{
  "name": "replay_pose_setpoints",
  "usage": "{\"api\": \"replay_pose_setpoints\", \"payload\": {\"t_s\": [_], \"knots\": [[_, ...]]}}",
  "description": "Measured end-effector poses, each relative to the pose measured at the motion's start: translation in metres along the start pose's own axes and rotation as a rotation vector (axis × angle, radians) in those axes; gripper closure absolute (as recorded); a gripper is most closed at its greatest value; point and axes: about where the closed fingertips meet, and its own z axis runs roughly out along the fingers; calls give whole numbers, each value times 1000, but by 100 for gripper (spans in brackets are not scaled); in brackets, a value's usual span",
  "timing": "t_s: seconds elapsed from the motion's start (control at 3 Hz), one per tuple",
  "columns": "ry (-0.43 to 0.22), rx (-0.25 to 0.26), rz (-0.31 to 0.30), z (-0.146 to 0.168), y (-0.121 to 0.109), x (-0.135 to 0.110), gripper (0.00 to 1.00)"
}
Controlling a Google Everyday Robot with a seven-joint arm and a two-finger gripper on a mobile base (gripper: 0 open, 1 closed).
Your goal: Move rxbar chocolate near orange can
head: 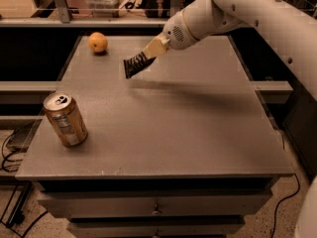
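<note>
The end effector [150,52] sits in the upper middle of the frame, its pale fingers closed on one end of the rxbar chocolate [135,65]. The bar hangs tilted down and to the left from them, and the shadow below it suggests it is clear of the grey surface [198,123].

The step in hand looks like the carry toward the orange can [65,119], which stands upright near the left edge of the surface, in the lower left of the frame and well apart from the bar. To do it well, the arm [257,14] should travel down-left across the frame with the bar held above the surface. It should lower the bar only when it is just beside the can, on the can's open right side. Coming in from that side leaves room to avoid knocking the can, which stands close to the edge. The orange fruit [98,42] in the upper left lies off that path.

The bar is a small, flat, dark wrapper with pale lettering and is shorter than the can. Gripped at one end, it may swing or slip, so a slow, level move suits it.
</note>
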Motion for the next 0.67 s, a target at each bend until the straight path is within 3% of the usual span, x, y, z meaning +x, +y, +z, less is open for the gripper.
{"api": "replay_pose_setpoints", "payload": {"t_s": [0.67], "knots": [[119,-181,-46,12,90,20,100]]}}
